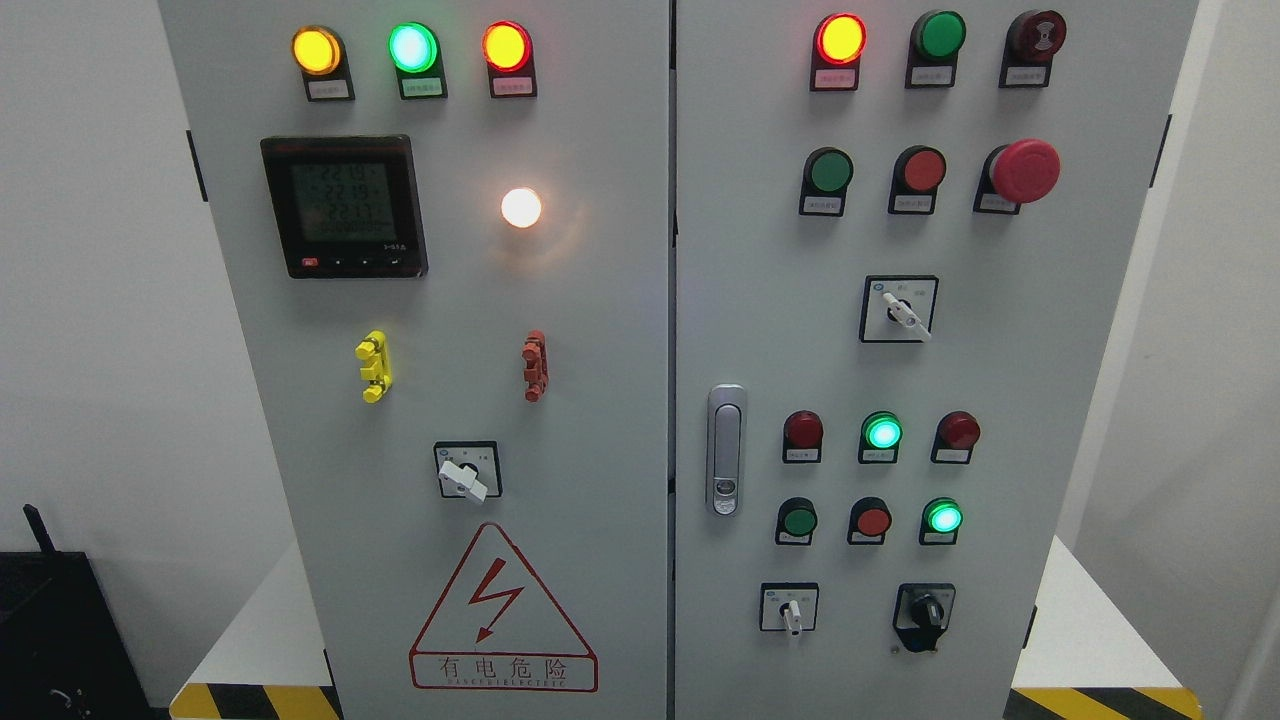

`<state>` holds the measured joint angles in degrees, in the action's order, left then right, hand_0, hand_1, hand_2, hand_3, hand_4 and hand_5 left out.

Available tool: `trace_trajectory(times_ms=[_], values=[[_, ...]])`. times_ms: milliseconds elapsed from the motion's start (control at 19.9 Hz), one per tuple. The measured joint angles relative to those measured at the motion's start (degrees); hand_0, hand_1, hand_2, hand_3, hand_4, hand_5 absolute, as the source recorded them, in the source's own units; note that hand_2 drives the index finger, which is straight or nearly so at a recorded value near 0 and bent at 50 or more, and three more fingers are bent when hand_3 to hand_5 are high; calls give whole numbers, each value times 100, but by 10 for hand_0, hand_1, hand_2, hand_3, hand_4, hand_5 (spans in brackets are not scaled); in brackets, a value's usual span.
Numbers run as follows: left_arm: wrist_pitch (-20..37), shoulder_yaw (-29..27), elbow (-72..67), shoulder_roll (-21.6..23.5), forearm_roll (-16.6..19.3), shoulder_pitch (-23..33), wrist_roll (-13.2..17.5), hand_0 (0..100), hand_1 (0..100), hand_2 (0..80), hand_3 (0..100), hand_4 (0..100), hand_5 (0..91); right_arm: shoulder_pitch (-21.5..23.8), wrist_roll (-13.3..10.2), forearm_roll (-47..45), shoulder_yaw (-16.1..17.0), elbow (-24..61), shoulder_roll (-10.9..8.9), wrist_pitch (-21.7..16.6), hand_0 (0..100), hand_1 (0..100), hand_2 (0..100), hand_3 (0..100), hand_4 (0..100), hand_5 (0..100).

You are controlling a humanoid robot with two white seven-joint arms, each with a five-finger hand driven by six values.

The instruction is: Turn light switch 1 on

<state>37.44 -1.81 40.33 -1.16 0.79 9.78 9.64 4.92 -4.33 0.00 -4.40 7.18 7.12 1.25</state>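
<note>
Grey cabinet [600,400], white walls. No hands in view; finger state unknown to you. Switch 1 unidentified, possibly left-door rotary switch [466,472]. Risk: illegible labels, several selectors; you turn wrong one.

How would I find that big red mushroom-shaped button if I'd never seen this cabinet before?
Look at the right-hand door of the grey cabinet, second row of controls from the top. The mushroom button ends that row on the right, beside a flat green button and a flat red button. It alone bulges out with a wide domed red cap.
</note>
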Motion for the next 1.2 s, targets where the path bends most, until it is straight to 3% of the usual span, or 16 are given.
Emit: trace_trajectory(times_ms=[251, 401, 652, 1203], values=[[-1895, 64, -1570, 42, 50, -257, 115, 194, 169, 0, 0, 0, 0, 0, 0, 0, 0, 2, 0, 0, 0, 0, 0, 0, 0, 0], [-2443, 89, -2243, 52, 80, -357, 88, 191, 120, 0, 0, 0, 0, 0, 0, 0, 0, 2, 0, 0, 0, 0, 0, 0, 0, 0], [-2680, 122, -3000, -13, 11, -455, -104, 190, 77, 0, 0, 0, 0, 0, 0, 0, 0, 2, 0, 0, 0, 0, 0, 0, 0, 0], [-2720, 159, -3828, -108, -67, -545, -152, 188, 61, 0, 0, 0, 0, 0, 0, 0, 0, 2, 0, 0, 0, 0, 0, 0, 0, 0]])
